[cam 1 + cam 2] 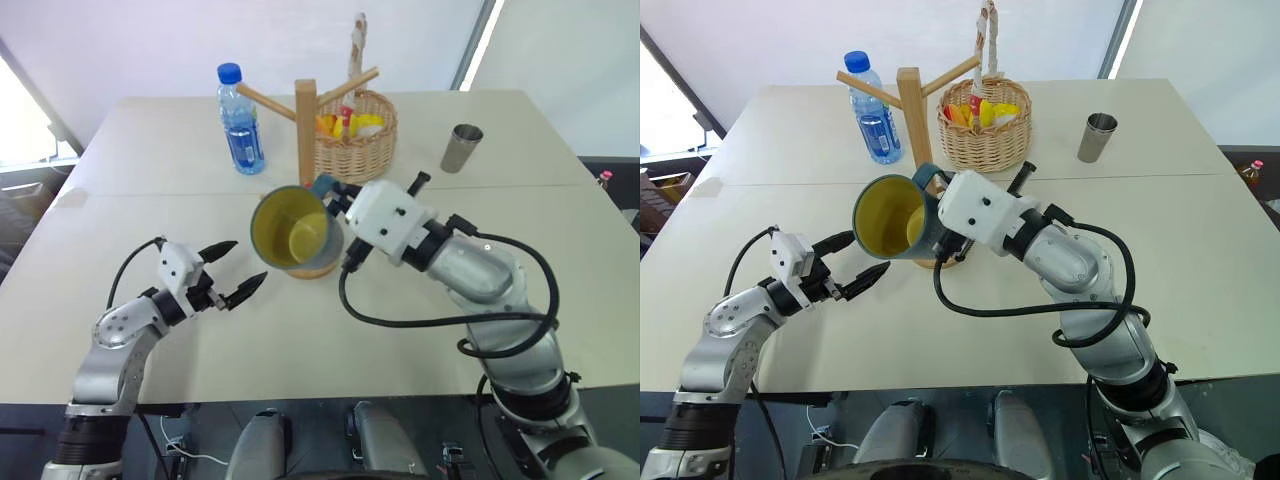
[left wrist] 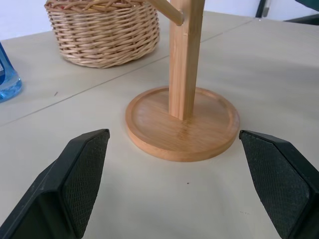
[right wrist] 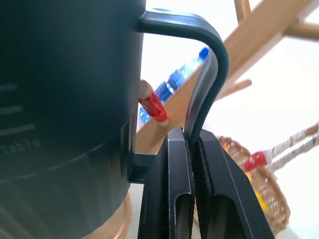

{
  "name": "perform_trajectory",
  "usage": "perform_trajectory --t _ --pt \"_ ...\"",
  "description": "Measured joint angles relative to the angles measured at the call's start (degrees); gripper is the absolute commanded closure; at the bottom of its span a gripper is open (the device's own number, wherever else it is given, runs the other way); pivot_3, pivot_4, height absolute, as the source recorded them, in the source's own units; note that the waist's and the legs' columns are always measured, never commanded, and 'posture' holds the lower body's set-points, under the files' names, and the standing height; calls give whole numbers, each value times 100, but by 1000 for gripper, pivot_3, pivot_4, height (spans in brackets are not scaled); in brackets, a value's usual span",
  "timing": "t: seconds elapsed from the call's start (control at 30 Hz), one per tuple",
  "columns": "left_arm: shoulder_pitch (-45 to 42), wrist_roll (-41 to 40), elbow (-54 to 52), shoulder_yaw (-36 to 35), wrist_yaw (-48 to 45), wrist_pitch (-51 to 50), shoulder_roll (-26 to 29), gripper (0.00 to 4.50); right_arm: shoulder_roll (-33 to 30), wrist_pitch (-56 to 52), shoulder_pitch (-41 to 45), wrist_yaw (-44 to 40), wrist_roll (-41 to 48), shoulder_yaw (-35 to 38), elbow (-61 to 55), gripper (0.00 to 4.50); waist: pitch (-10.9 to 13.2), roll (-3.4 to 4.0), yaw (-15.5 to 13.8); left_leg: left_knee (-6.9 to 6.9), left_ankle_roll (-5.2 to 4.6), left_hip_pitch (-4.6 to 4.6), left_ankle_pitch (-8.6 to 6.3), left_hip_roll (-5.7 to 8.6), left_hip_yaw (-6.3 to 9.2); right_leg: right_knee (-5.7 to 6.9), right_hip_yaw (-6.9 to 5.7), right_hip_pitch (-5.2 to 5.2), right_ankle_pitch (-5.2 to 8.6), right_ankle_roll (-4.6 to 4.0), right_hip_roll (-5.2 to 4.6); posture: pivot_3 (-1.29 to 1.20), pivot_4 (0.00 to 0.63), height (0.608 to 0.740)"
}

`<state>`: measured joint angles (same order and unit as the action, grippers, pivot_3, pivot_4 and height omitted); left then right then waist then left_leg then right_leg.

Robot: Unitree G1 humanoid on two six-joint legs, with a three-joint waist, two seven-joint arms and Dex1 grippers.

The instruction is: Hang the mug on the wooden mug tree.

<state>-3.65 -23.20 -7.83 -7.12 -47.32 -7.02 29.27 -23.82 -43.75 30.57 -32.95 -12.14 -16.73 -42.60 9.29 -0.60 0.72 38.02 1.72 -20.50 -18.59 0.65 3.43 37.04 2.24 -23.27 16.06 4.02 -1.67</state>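
Note:
My right gripper [image 3: 192,137] is shut on the loop handle [image 3: 205,74] of the dark teal mug [image 1: 293,235]. The mug hangs above the table on its side, its yellow inside facing me. It sits right in front of the wooden mug tree [image 1: 306,130] and hides part of the round base [image 2: 182,124]. Through the handle's loop I see a red-tipped peg [image 3: 152,104]; whether it is inside the loop I cannot tell. My left gripper [image 1: 248,265] is open, low over the table left of the mug. Its fingers [image 2: 82,174] point at the base with nothing between them.
A blue-capped water bottle [image 1: 240,120] stands left of the tree. A wicker basket [image 1: 355,140] with yellow and red items stands right behind it. A steel tumbler [image 1: 461,148] is at the back right. A seam crosses the white table [image 1: 150,180].

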Motion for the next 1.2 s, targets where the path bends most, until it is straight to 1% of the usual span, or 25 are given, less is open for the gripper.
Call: perform_trajectory --t 0.2,0.4,0.47,0.57,0.63,0.97,1.2 --pt "-178 1 62 -34 -17 7 1 0 72 -687 329 -43 123 -186 -43 4474 0 0 12 -2 0 0 0 -2 0 4 0 -4 0 0 2 0 150 740" --pt "-203 -178 -83 -80 -19 -34 -1 0 -87 -1063 480 -84 125 -458 -42 4474 0 0 17 -2 0 -3 0 -2 -1 2 0 -6 0 0 0 0 150 740" --pt "-170 -351 -206 -126 -65 -102 0 0 -98 -1104 549 -84 125 -529 -20 4474 1 0 22 -2 0 -3 0 -2 -1 2 0 -6 0 0 0 0 150 740" --pt "-137 -901 -492 -333 -240 -330 15 0 -72 -1182 778 -55 124 -569 74 4474 1 0 33 -2 0 -2 0 -3 -1 4 0 -8 0 0 2 0 150 740" --pt "-122 -1131 -624 -464 -292 -457 134 0 -47 -1221 857 -17 124 -607 167 4474 1 0 31 -3 0 -2 0 -3 0 3 0 -8 0 0 2 0 150 740" --pt "-111 -1814 -852 -833 -335 -956 331 0 -31 -1401 939 97 115 -773 535 4474 1 0 26 -3 0 -6 0 -3 -2 0 0 -8 0 -1 0 0 150 740" --pt "-111 -1949 -945 -833 -311 -1128 347 0 28 -1585 1016 209 114 -824 573 4474 1 0 29 -4 0 -5 0 -3 -1 0 -1 -9 0 -1 2 0 150 740"
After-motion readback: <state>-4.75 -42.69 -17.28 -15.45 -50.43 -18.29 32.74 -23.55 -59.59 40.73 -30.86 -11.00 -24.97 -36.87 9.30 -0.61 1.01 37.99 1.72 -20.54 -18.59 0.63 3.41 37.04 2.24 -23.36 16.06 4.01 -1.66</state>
